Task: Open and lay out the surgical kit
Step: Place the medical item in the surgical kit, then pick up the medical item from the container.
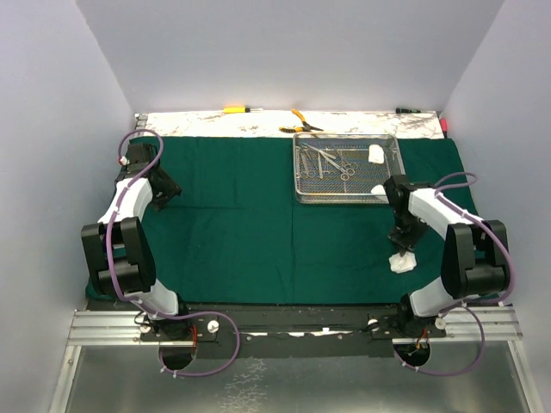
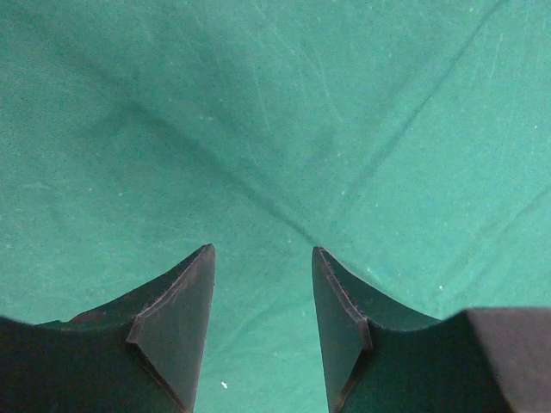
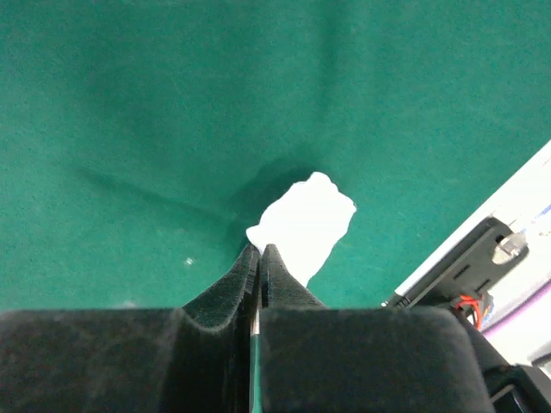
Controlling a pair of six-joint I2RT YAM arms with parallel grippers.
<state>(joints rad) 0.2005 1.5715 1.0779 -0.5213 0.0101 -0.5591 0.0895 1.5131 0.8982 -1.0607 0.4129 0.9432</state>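
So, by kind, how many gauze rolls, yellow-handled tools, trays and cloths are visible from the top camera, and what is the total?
White gauze rolls: 3
Yellow-handled tools: 2
Wire-mesh tray: 1
Green cloth: 1
Total: 7
The silver instruments in the tray are too small to count.

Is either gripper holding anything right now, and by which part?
Right gripper looks shut but empty, with the white gauze roll just by its fingertips. Left gripper is open over the green cloth, holding nothing.
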